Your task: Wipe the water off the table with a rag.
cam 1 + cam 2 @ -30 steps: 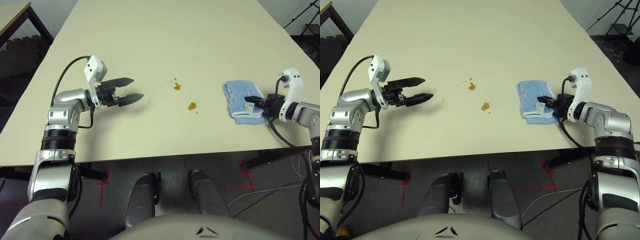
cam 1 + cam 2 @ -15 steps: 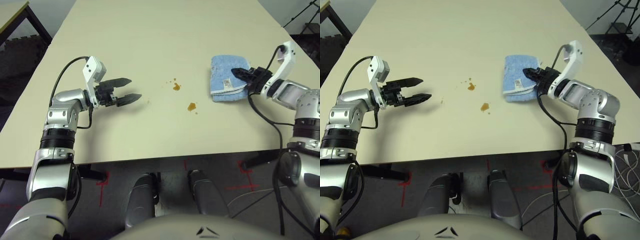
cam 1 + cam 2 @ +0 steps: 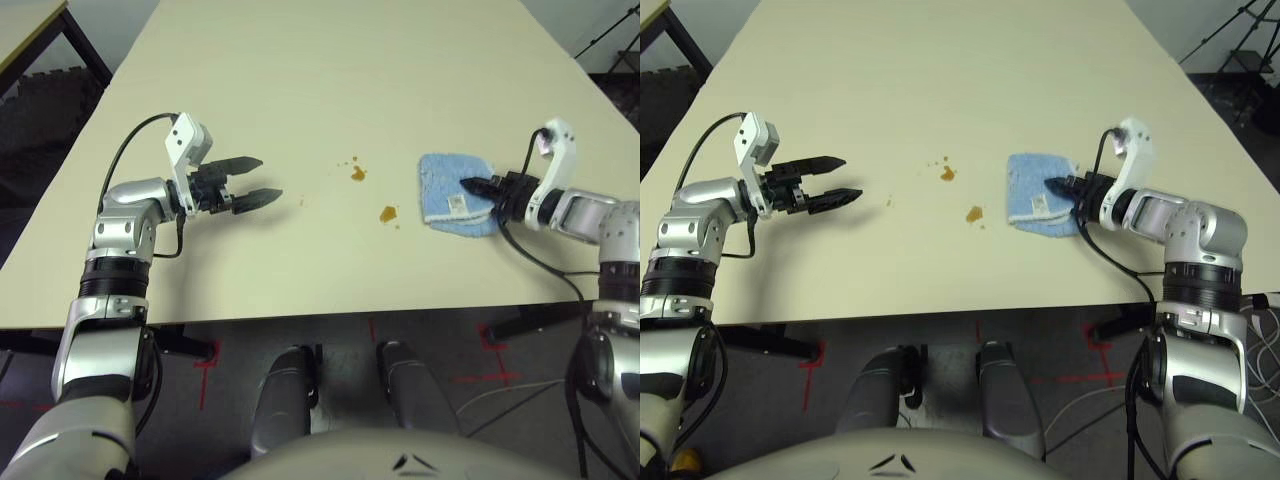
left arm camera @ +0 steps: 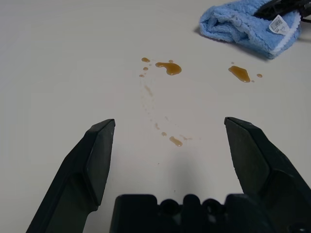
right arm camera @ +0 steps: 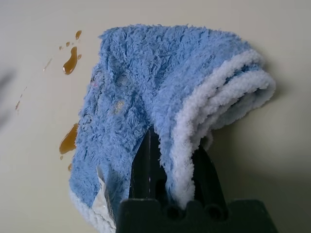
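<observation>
The left gripper [image 3: 257,179] hovers with its black fingers spread wide, pointing toward 3 o'clock from a bent silver forearm, while the right gripper [image 3: 470,186] points toward 9 o'clock, its fingers clamped on the rag [image 3: 447,193].

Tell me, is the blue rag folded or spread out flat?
Folded. The rag is doubled over, its white-stitched edges stacked in layers where the right gripper pinches it.

Folded light blue terry rag [image 3: 448,192] with white stitched edge and small white label, held just above the cream-beige table [image 3: 330,70], amber-brown water [image 3: 387,213] blotches and tiny specks just beside it, toward the table's middle
</observation>
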